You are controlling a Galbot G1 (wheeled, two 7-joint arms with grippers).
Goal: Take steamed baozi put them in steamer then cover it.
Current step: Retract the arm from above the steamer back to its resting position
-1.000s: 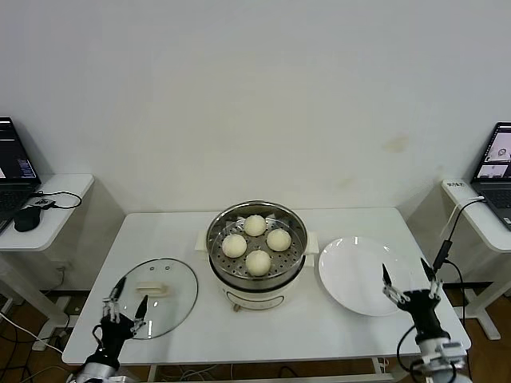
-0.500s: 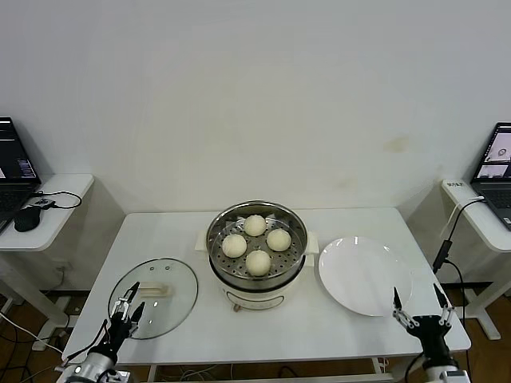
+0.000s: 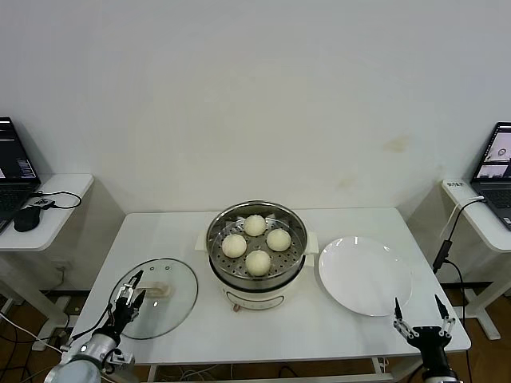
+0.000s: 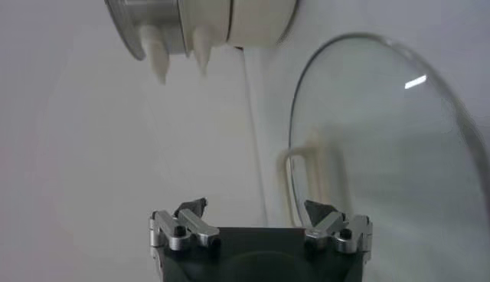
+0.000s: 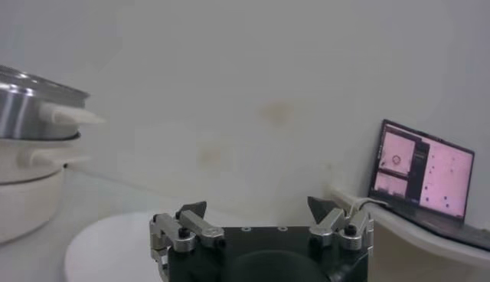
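Observation:
Several cream-white steamed baozi [image 3: 257, 261] lie on the perforated tray inside the steamer [image 3: 257, 286], a steel pot on a white base at mid-table. The cover [image 3: 164, 299], a glass lid with a cream handle [image 3: 158, 289], lies flat on the table to the steamer's left. My left gripper [image 3: 134, 289] hovers open over the cover's near-left part, close to the handle, holding nothing. In the left wrist view the cover [image 4: 383, 153] and its handle [image 4: 300, 184] sit just ahead of the open left gripper [image 4: 256, 207]. My right gripper [image 3: 417, 305] stands open and empty at the table's front right corner.
An empty white plate [image 3: 365, 275] lies right of the steamer, just ahead of the right gripper. Side desks with laptops [image 3: 497, 163] flank the table, and a mouse [image 3: 26, 217] lies on the left one. The right wrist view shows the steamer [image 5: 31, 107] and the plate [image 5: 115, 245].
The right gripper has drawn back off the plate toward the table's front edge. The left gripper has moved forward over the cover toward its handle. Both stayed open.

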